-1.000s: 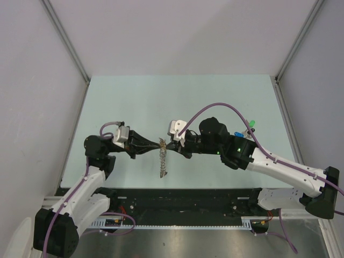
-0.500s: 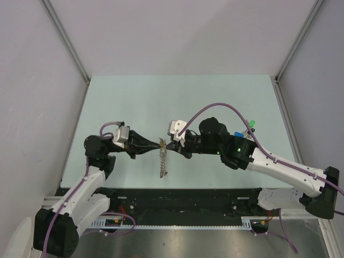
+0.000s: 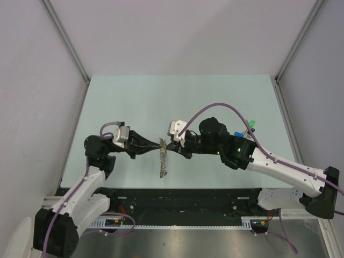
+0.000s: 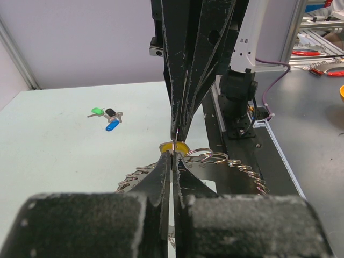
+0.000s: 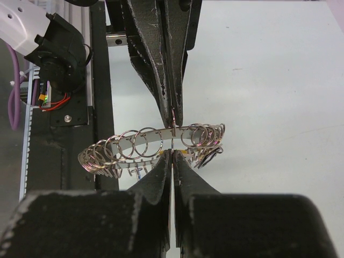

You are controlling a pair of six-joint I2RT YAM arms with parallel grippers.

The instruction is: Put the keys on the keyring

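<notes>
The left gripper (image 3: 159, 144) and the right gripper (image 3: 171, 144) are set tip to tip above the worktop (image 3: 161, 102). Both are pinched fully closed on the top of the keyring (image 3: 163, 161), so that it is hung clear of the surface, presumably so that a key can be threaded on. A yellow-capped key (image 4: 174, 147) is seen at the pinch, but it cannot be told which gripper holds it. The other keys (image 4: 109, 116) are left well apart on the worktop.

Four keys (image 4: 107, 115), one keyring (image 5: 134, 141), two arms (image 3: 279, 166)

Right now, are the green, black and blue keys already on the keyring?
No, the green, black and blue keys lie bunched on the table, well apart from the keyring.
</notes>
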